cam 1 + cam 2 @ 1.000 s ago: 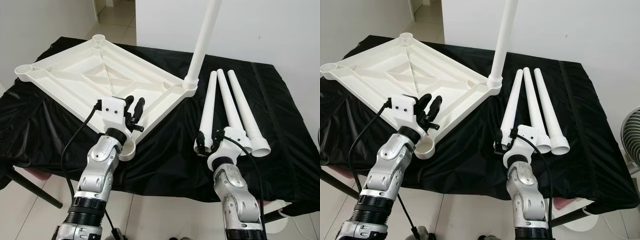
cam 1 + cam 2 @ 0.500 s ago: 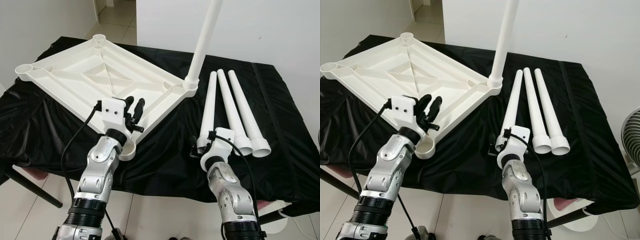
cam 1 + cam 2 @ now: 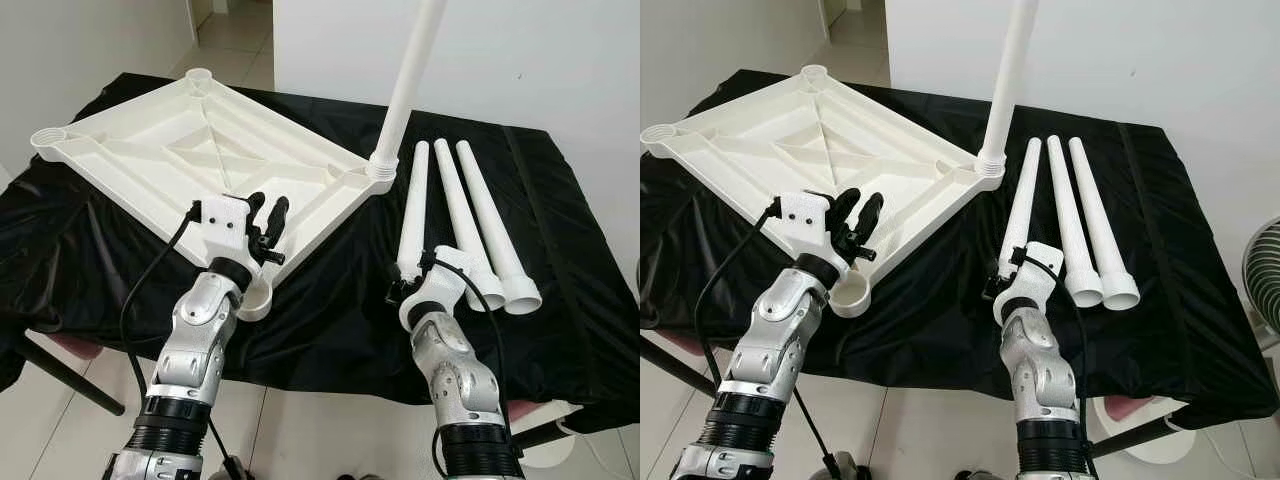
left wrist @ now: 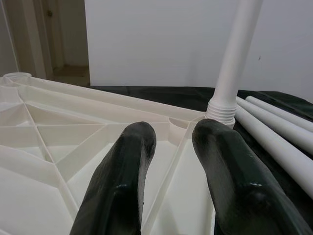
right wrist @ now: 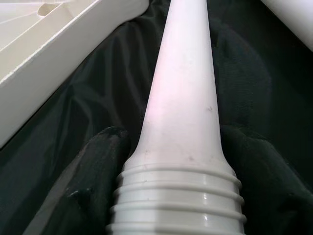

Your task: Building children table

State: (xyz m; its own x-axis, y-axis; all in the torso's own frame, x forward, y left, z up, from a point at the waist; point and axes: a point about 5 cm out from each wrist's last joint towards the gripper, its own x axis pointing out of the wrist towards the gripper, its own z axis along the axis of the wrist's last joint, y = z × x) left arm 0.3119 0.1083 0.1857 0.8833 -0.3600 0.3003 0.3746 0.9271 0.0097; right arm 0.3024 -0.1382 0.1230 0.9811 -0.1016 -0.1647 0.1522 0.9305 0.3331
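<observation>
Black cloth: I am seeing it draping the work surface before me.
Fan: standing at my right edge.
Doorway: opening beyond.

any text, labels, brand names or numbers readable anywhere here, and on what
None can be read.
Table top: plain white ribbed plastic, no marking visible.
Upright leg and the three loose legs: plain white, no print; the threaded end in the right claw shows faint scuffs only.
Black cloth, left claw and both arms: no legible label.
</observation>
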